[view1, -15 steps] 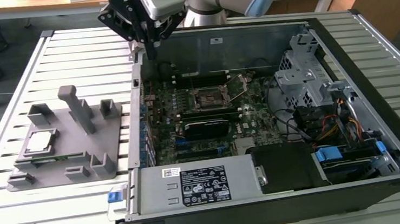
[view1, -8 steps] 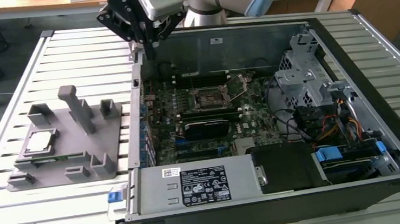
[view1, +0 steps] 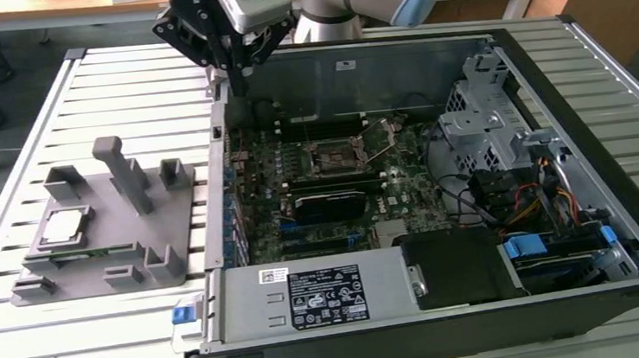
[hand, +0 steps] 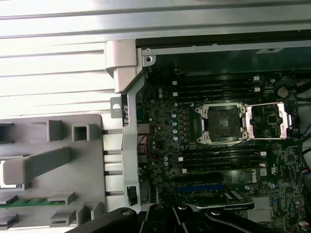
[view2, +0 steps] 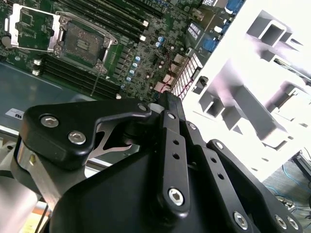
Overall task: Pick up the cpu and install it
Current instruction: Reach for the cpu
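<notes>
Black linkage bars converge above the gripper [view1: 239, 85], whose fingers look drawn together with nothing between them, though the exterior view is too coarse to be sure. It hangs over the rear corner of the open computer case [view1: 450, 343], on the side facing the grey fixture [view1: 128, 248].

Inside the case lies one green motherboard [view1: 413, 190]. Its single dark, metal-framed CPU socket [view1: 333, 157] stands open, with the silver load plate [view1: 383, 132] swung up beside it. About eight long memory slots flank the socket in the first wrist view, roughly four on each side. A silver power supply box [view1: 306, 295] fills the near corner on the exterior view's left.

The fixture is matte moulded plastic with several upright posts and blocks, and it sits on the pale slatted metal table [view1: 114, 84], just beside the case. The cpu [view1: 66, 225], one thin square with a pale metal top, lies flat in a recess of the fixture, well apart from the gripper. One narrow green memory strip [view1: 66, 254] lies just beside it.
</notes>
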Robot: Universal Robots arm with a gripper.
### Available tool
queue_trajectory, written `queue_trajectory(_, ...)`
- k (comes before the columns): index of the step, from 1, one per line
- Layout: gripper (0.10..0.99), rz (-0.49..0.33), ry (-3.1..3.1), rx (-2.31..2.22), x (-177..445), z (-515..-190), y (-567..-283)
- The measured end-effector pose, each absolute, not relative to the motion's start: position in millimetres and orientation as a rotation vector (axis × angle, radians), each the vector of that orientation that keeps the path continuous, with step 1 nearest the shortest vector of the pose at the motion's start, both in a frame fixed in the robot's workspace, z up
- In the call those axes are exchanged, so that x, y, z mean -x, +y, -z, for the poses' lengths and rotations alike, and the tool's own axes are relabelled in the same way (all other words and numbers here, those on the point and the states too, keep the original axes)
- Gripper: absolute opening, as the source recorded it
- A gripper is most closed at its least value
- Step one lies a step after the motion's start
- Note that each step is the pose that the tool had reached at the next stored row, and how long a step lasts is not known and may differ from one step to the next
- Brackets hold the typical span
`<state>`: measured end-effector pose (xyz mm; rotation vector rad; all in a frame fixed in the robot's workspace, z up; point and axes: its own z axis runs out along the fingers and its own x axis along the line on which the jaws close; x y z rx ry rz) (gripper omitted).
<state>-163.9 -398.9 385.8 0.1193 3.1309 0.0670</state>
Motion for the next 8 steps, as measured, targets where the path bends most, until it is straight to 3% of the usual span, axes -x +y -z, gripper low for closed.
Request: queue_trajectory(8, 0.106, -0.067, 3.132, -0.119, 165.8, -385.2, -398.8)
